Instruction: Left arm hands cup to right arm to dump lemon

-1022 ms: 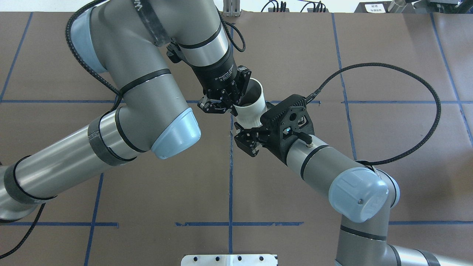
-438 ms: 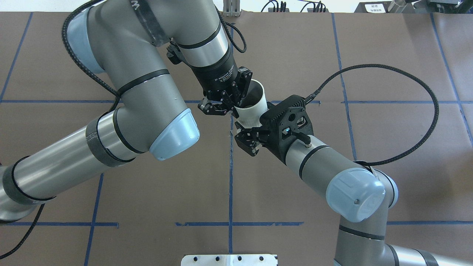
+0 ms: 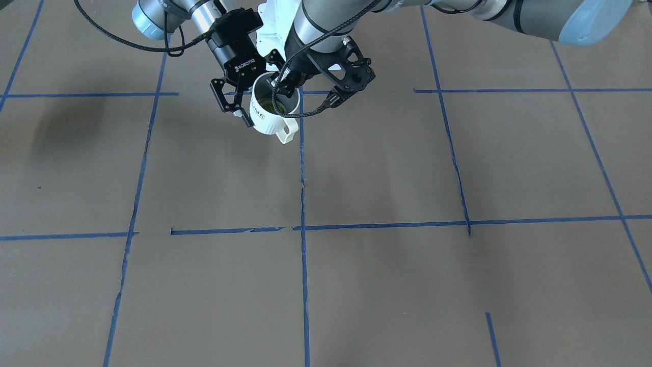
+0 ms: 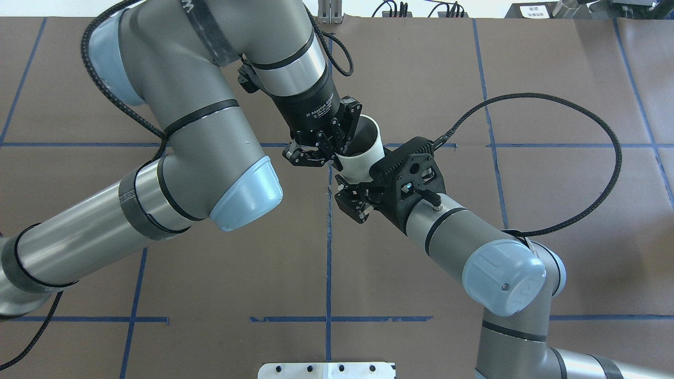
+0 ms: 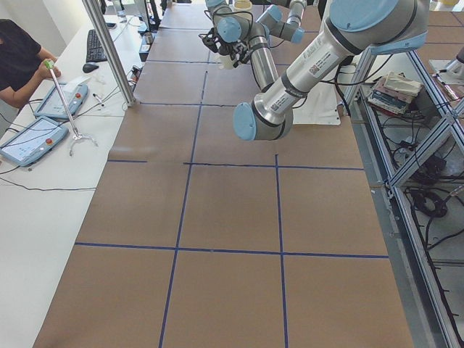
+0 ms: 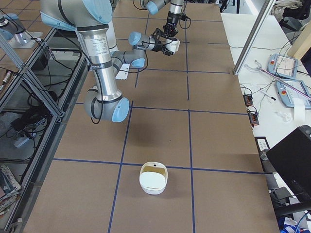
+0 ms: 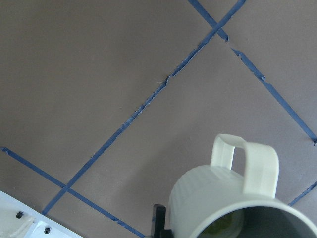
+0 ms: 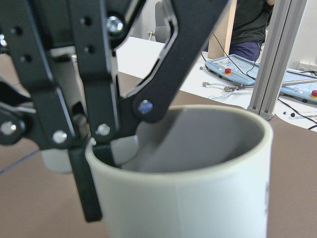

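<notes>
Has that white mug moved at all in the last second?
No, not noticeably. In the overhead view the cup stays just right of the same blue tape line, held at its rim by the left gripper.

The table (image 4: 553,105) wears matt brown paper, faintly creased, crossed by blue tape (image 4: 328,273) with torn, ragged edges. The cup (image 7: 208,198) looks like white glazed ceramic, its outer wall finely ribbed, its grey inside smooth and dull. The lemon (image 7: 223,229) in it has a dull yellow-green skin. The left arm (image 4: 210,137) and the right arm (image 4: 447,237) are satin silver-grey metal tubes with smooth pale blue plastic caps (image 4: 503,276). The right arm's wrist bracket (image 4: 408,179) is matt black plastic with a ridged edge; its cable (image 4: 526,96) has a braided black sleeve. The left gripper (image 4: 338,149) shows black metal links with bright shiny pins
</notes>
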Available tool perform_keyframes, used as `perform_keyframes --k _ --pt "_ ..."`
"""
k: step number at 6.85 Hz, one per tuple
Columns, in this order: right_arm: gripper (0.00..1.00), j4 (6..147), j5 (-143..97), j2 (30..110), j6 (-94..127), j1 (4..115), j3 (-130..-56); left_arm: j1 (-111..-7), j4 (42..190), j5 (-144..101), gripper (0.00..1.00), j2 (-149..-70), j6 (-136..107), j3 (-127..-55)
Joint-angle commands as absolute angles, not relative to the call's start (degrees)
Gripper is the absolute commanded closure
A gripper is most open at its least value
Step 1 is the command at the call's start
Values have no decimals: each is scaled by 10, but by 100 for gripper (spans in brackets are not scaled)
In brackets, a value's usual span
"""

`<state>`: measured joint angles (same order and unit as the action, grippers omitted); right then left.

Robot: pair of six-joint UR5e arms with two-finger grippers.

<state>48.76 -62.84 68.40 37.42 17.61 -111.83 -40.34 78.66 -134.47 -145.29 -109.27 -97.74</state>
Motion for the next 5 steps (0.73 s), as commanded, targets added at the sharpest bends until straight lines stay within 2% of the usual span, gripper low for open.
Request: perform_keyframes --k 1,2,3,5 --pt "33 487 -628 684 374 176 -1118 -399 788 -1346 90 -1453 -1092 -978" --pt "55 487 -628 686 374 176 -1119 -396 789 -1345 48 -1453 -1092 -977" --pt "63 487 -628 690 369 177 -1119 -396 790 -1344 0 -1453 -1092 -978" --pt "64 487 -618 691 367 177 -1118 -398 789 -1339 0 -1450 -1092 -1003"
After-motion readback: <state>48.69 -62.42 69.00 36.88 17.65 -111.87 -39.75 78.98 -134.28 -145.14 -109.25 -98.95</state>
